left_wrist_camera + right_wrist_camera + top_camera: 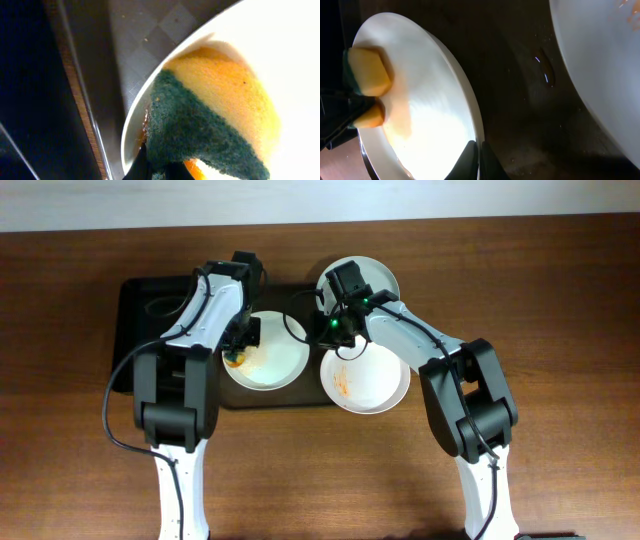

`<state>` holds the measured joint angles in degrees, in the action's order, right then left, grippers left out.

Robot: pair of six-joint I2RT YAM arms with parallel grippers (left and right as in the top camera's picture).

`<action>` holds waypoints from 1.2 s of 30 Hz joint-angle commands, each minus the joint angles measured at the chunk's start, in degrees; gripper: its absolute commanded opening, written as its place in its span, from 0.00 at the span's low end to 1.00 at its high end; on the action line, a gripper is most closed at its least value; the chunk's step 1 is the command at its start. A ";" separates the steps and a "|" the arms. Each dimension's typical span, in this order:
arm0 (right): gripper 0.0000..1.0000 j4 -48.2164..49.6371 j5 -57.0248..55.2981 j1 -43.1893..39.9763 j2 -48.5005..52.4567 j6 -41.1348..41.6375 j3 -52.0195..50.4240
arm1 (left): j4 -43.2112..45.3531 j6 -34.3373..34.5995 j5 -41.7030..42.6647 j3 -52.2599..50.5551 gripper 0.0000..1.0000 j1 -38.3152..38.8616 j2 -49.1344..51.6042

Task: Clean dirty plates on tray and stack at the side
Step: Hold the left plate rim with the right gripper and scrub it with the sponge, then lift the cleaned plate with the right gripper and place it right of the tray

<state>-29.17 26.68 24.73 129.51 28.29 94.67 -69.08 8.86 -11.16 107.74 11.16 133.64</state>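
The sponge (pixel 210 120), green and yellow, presses on the inner edge of the left plate (pixel 275 358), gripped in the left claw (pixel 240 345). The right claw (pixel 476 159) is closed on this plate's opposite rim and steadies it on the tray (pixel 285 398). I judge wiping is in hand. Next the sponge must sweep across the orange. Just beside waits the smeared plate (pixel 370 380). Farther, the far plate (pixel 378 275) looks clean.
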 commanded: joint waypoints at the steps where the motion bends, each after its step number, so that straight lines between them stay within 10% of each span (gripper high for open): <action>1: 0.04 -0.46 -1.81 -0.44 0.42 -0.42 0.04 | 1.62 -22.53 34.84 -0.85 0.00 -0.76 1.55; 6: 0.04 -0.44 -1.81 -0.44 0.42 -0.44 0.04 | 10.88 -13.84 37.16 -0.85 0.01 -1.79 1.57; 10: 0.04 -0.61 -1.84 -0.44 0.42 -0.44 0.04 | 12.33 8.35 11.52 -0.72 0.01 -2.56 1.55; 14: 0.04 -0.52 -1.84 -0.44 0.42 -0.42 0.04 | 3.72 11.45 -3.69 -0.24 0.01 -2.54 1.55; 16: 0.04 -0.57 -1.84 -0.44 0.42 -0.42 0.04 | 0.63 6.64 0.59 0.00 0.01 -2.54 1.55; 19: 0.04 -0.59 -1.81 -0.44 0.42 -0.42 0.04 | -3.21 -16.04 30.21 0.00 0.01 -2.56 1.55; 22: 0.04 -0.68 -1.81 -0.44 0.42 -0.42 0.04 | -0.11 -19.76 41.46 0.00 0.01 -2.60 1.55; 36: 0.04 -4.79 -10.19 -0.15 -4.72 -1.53 0.17 | -5.16 -3.69 25.38 28.50 0.01 -9.73 1.22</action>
<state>-31.48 25.12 24.47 128.84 28.23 94.76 -73.10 4.23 14.87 129.60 2.44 134.69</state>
